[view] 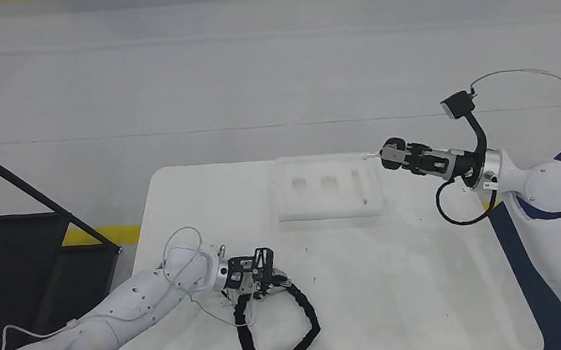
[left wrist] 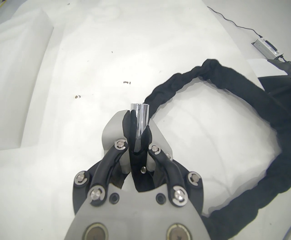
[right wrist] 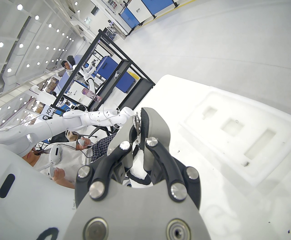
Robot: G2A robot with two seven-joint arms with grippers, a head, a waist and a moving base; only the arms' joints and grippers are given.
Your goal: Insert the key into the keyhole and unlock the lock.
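The left gripper (left wrist: 137,127) grips the lock (left wrist: 142,113) by its chrome barrel at the near part of the bench (view: 421,283), a little left of its middle, the right gripper (view: 391,154) pinches the key (view: 369,154) well apart by the foam tray (view: 329,211), so I'd line the key square with the barrel first

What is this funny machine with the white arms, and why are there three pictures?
It is a robot with two arms at a white table. One picture looks down from above its arms; the other two come from cameras on its wrists. Each arm ends in a pincher called an end effector. The left end effector is shut on the shiny end of a lock whose black loop lies on the table. The right end effector pinches a small key above the table. A white foam tray lies on the table too.
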